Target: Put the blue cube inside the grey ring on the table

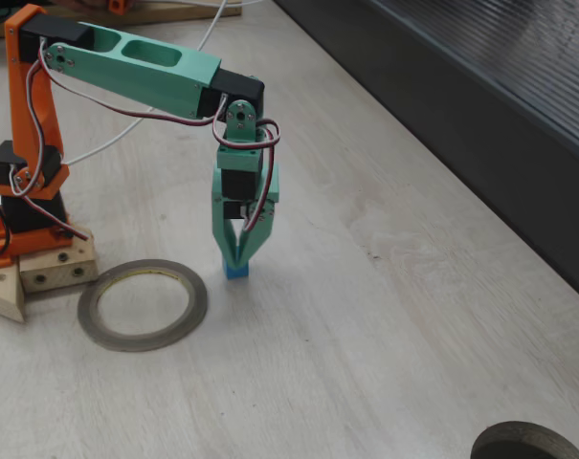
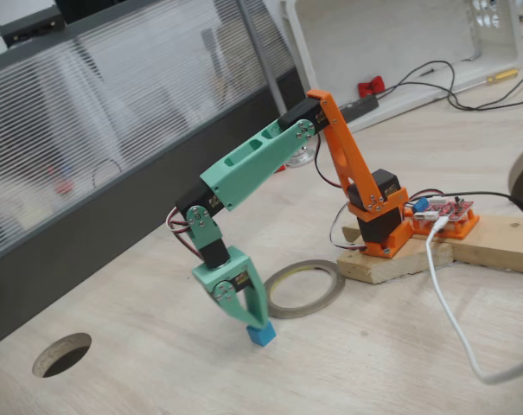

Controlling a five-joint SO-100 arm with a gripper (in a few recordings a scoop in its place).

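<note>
Green plastic gripper (image 1: 237, 258) closed just above the matte blue cube (image 1: 236, 271) on pale wood-grain table (image 1: 385, 316), beside the flat grey ring (image 1: 143, 304)

Green gripper (image 2: 254, 322) lowered over the blue cube (image 2: 261, 335), fingers closed just above it on the pale wood table (image 2: 347, 363), just beside the grey ring (image 2: 304, 288) near the orange base (image 2: 380, 232).
</note>
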